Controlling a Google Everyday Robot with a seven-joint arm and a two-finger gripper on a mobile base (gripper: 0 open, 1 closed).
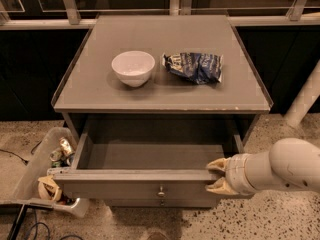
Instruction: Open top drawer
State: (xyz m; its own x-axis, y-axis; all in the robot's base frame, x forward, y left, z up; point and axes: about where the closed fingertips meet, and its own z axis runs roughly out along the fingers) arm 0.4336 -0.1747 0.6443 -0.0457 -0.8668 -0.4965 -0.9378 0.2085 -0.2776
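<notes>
The top drawer (125, 185) of the grey cabinet stands pulled far out; its plain grey interior (155, 154) is empty and its small metal knob (161, 190) shows at the centre of the front. My gripper (214, 176) comes in from the right on a white arm. It sits at the right end of the drawer front, one tan fingertip (216, 164) above the front's top edge and the other below it. The fingers stand apart. The lower drawers are mostly hidden under the open one.
On the cabinet top (90, 91) stand a white bowl (133, 68) and a crumpled blue chip bag (194, 66). A clear bin of rubbish (30, 179) sits on the floor at the left, with cables beside it. A white post (305, 101) stands at the right.
</notes>
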